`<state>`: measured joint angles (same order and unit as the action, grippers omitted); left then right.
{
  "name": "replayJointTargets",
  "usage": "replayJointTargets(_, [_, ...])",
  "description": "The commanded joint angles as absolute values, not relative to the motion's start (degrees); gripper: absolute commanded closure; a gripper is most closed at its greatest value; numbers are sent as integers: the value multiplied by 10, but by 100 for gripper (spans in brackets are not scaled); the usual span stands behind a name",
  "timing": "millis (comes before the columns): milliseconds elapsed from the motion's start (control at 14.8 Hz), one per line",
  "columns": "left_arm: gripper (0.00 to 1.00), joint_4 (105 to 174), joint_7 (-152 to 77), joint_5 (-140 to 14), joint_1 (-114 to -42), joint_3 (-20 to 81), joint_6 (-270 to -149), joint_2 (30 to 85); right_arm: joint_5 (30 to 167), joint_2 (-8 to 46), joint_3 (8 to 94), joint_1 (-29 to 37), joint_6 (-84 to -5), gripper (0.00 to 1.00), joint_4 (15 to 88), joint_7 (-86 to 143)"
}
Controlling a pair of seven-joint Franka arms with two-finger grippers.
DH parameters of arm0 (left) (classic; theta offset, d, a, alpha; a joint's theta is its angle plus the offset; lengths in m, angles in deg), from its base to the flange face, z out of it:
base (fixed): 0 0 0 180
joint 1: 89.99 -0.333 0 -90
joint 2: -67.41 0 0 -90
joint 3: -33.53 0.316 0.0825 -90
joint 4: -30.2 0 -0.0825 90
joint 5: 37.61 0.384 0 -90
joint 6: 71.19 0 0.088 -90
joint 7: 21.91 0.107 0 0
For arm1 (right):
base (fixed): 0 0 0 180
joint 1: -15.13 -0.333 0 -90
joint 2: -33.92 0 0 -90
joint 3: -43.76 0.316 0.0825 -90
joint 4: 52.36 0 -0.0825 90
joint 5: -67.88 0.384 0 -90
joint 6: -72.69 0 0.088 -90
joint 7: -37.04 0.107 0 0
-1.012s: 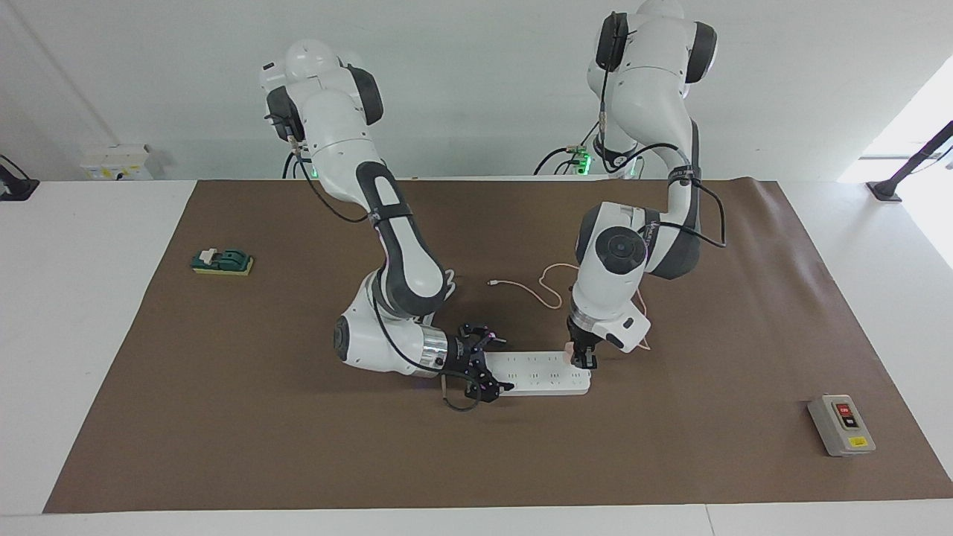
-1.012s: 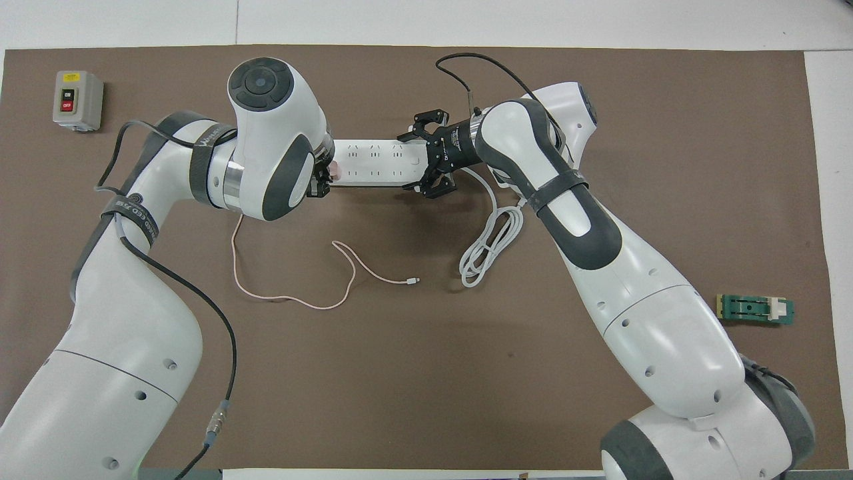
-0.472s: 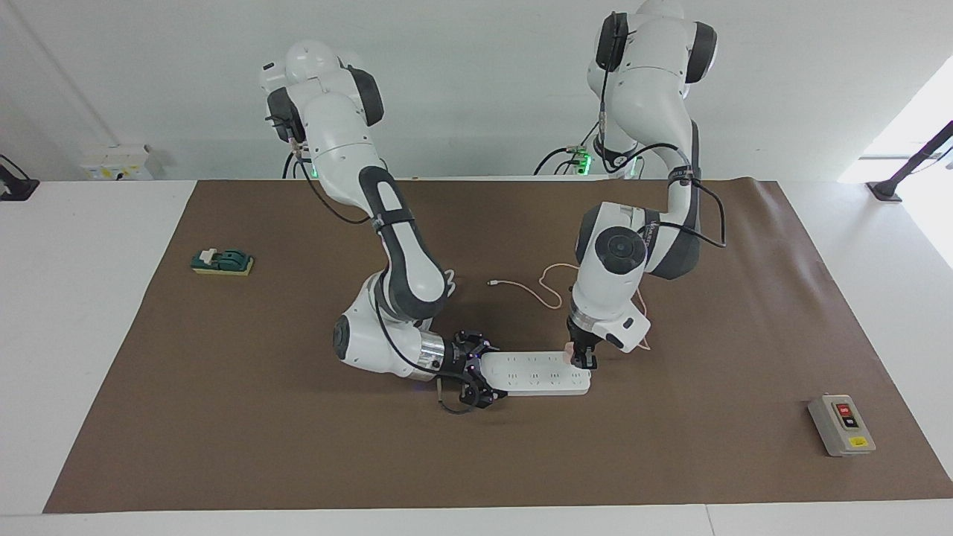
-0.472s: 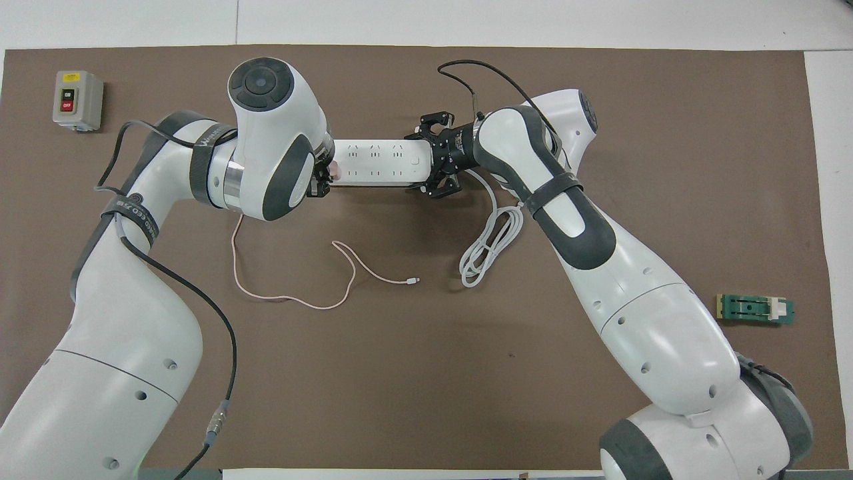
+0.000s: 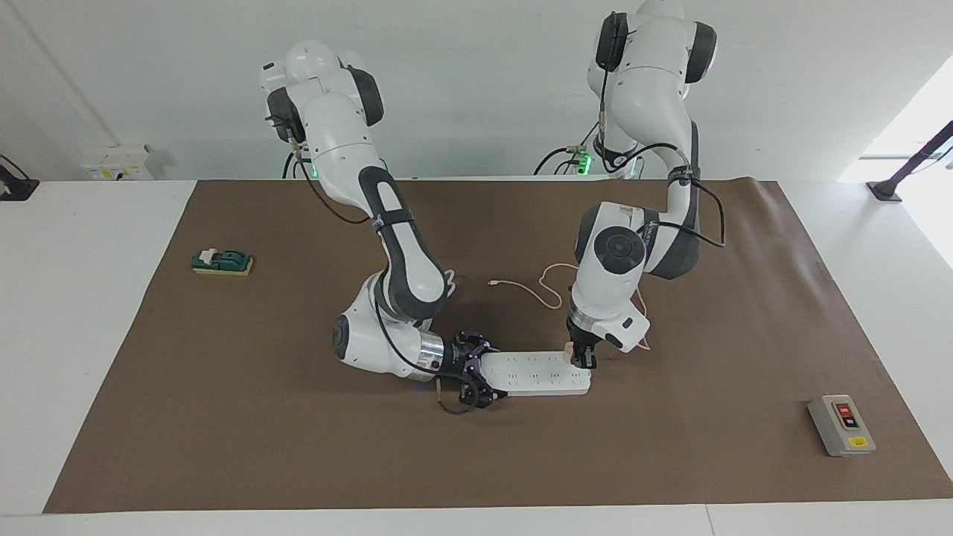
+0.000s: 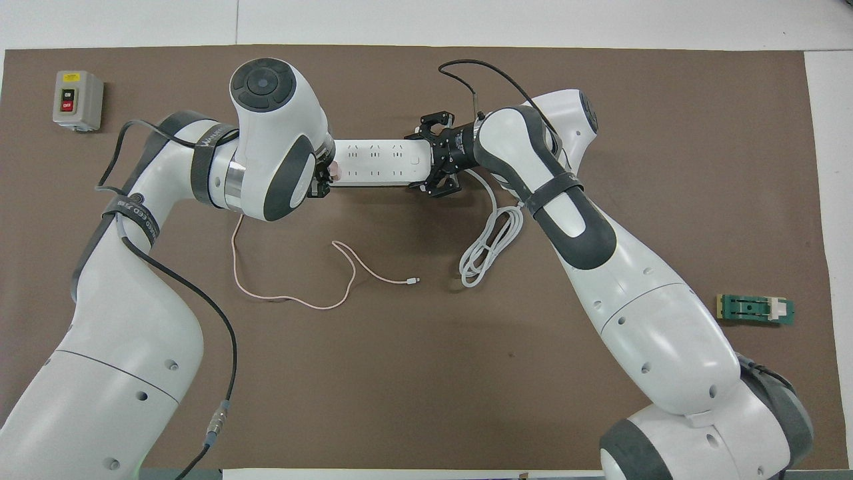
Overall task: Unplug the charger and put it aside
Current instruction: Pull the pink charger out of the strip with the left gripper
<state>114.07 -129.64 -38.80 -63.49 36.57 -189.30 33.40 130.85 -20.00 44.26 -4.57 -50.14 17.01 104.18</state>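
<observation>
The right end effector (image 5: 482, 377) has closed in on the power strip (image 5: 536, 373), pinching its end to brace it; the left end effector (image 5: 582, 356) stays clamped on the charger (image 5: 569, 350), still plugged in, ready for pulling.

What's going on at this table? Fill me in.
The left gripper is shut on the pink charger, which still sits plugged into one end of the white power strip. The right gripper clamps the strip's other end, holding it to the mat. The charger's thin pink cable trails loose on the mat, nearer the robots.
</observation>
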Motion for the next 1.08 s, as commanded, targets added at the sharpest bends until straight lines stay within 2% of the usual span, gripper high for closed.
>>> replayJointTargets(0, [100,1121,-1300,-376,-633,368,-1844,346,1299,-197,446,-47,-507,100,177,1025])
replayJointTargets(337, [100,1115,-1294,-373,-636,368,-1816,365,1298,-198,446,-48,-508,100,178,1025])
replayJointTargets(540, [100,1139,-1178,-373,-632,368,-1816,381,1297,-198,445,-48,-508,100,177,1025])
replayJointTargets(607, [100,1157,-1128,-373,-632,368,-1820,394,1297,-197,445,-48,-508,95,177,1026])
replayJointTargets(742, [100,1184,-1043,-373,-636,368,-1820,416,1297,-197,445,-48,-507,94,177,1027])
replayJointTargets(810, [100,1201,-1001,-373,-638,368,-1820,430,1297,-197,445,-48,-508,90,176,1027])
replayJointTargets(877, [100,1222,-954,-373,-645,369,-1821,447,1297,-197,445,-48,-509,61,176,1027])
replayJointTargets(945, [100,1241,-906,-373,-652,368,-1821,464,1296,-197,445,-49,-516,6,177,1030])
replayJointTargets(1012, [100,1263,-846,-373,-663,369,-1818,482,1297,-196,445,-57,-528,0,177,1037])
